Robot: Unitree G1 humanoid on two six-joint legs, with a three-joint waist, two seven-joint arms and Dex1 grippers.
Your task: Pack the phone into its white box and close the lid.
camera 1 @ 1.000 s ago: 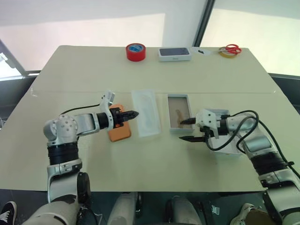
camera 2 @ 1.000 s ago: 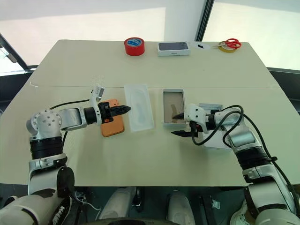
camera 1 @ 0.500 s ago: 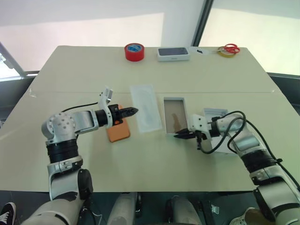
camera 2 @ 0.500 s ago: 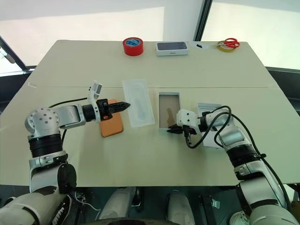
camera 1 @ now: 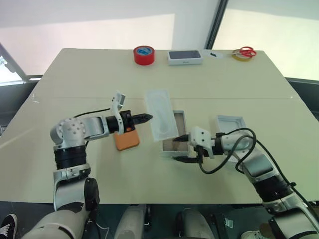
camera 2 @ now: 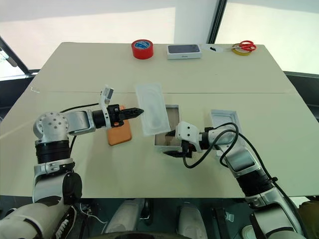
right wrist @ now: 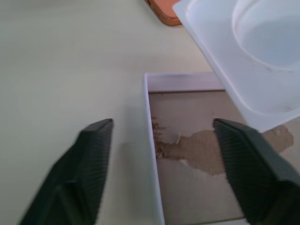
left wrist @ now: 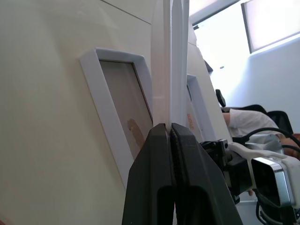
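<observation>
My left gripper (camera 1: 145, 118) is shut on the edge of a thin white moulded insert (camera 1: 162, 115), held tilted above the table. Under that wrist the orange phone (camera 1: 126, 140) lies flat. The white box (camera 1: 175, 145), brownish floor up, sits partly beneath the insert. At its near end my right gripper (camera 1: 181, 148) stands open, and in the right wrist view its fingers (right wrist: 96, 150) flank the box's corner (right wrist: 149, 79) with nothing between them. The lid (camera 1: 230, 124) rests white inside up, to the right of the box.
Along the far edge are a red tape roll (camera 1: 143, 54), a white box bearing a dark phone picture (camera 1: 185, 57) and red-handled scissors (camera 1: 243, 52) on a yellow roll. Bare tabletop stretches in front of both arms.
The white box has slid left and nearer with my right gripper, which shut and then opened. The insert, already held off the table before, now overlaps the box.
</observation>
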